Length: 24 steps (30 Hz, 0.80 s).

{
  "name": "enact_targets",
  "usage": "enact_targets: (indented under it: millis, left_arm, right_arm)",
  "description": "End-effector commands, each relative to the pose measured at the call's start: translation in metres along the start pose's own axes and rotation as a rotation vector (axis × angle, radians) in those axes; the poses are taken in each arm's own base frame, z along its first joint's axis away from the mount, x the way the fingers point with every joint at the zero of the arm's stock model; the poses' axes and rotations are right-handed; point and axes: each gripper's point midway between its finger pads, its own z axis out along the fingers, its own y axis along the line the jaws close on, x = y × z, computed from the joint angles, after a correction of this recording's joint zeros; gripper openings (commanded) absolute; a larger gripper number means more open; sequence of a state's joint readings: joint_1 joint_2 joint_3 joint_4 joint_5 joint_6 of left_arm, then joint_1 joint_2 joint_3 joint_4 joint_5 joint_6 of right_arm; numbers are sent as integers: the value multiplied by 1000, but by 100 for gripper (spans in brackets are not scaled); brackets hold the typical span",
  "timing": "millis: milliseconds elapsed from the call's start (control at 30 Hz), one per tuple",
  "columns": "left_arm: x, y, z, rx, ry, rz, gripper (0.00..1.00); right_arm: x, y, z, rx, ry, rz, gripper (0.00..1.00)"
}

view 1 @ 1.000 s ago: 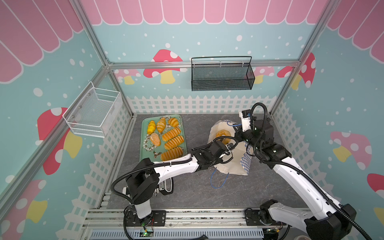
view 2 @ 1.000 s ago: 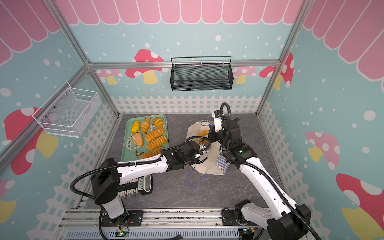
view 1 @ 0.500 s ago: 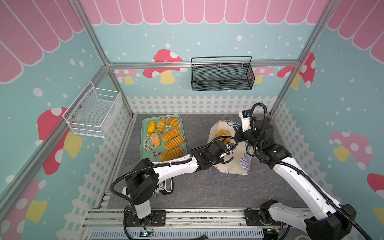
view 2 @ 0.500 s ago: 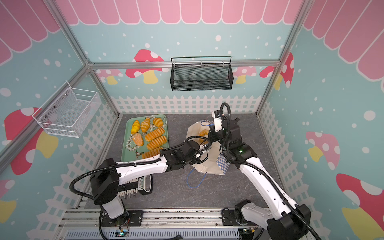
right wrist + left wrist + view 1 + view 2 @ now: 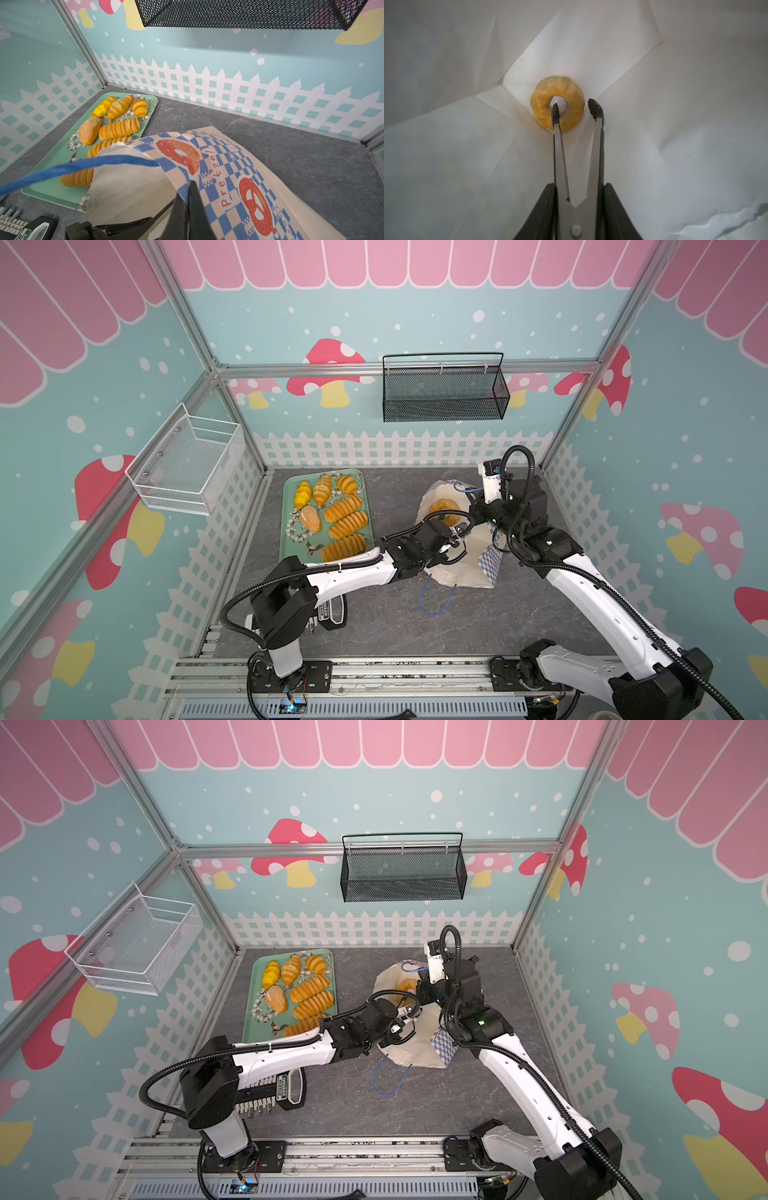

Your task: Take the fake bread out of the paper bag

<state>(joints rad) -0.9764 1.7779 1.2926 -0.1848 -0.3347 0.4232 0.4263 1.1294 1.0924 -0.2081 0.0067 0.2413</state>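
Observation:
The paper bag (image 5: 459, 572) (image 5: 419, 1050) lies tilted on the grey floor with its mouth open. My right gripper (image 5: 190, 187) is shut on its checkered rim (image 5: 228, 166) and holds the mouth up. My left gripper (image 5: 578, 187) is shut on metal tongs (image 5: 595, 149) and reaches deep into the bag. A ring doughnut (image 5: 571, 91) (image 5: 442, 506), one piece of the fake bread, lies on the bag's bottom. The tongs stand apart, one tip in the doughnut's hole and one outside the ring. Several more pieces of fake bread (image 5: 345, 526) (image 5: 118, 128) lie on a green tray (image 5: 286, 539).
A black mesh basket (image 5: 442, 393) hangs on the back wall and a white wire basket (image 5: 187, 464) on the left wall. One blue cord handle (image 5: 434, 601) trails on the floor in front of the bag. A black device (image 5: 332, 610) lies by the left arm's base.

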Motion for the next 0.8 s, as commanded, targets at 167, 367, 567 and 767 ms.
enact_targets:
  millis: [167,367,567,767]
  left_arm:
    - [-6,-3,7,20,-41,-1,19]
    - [-5,-6,-1,24,-82,6,9]
    - [-10,0,-9,2,-120,24,0]
    - [-13,1,-17,-17,-156,56,0]
  right_arm:
    - [-10,2,-2,-10,-32,15,0]
    - [-6,1,-1,-7,-24,15,0]
    - [-7,2,-1,-9,-25,17,0]
    - [-6,2,-1,-9,-24,18,0]
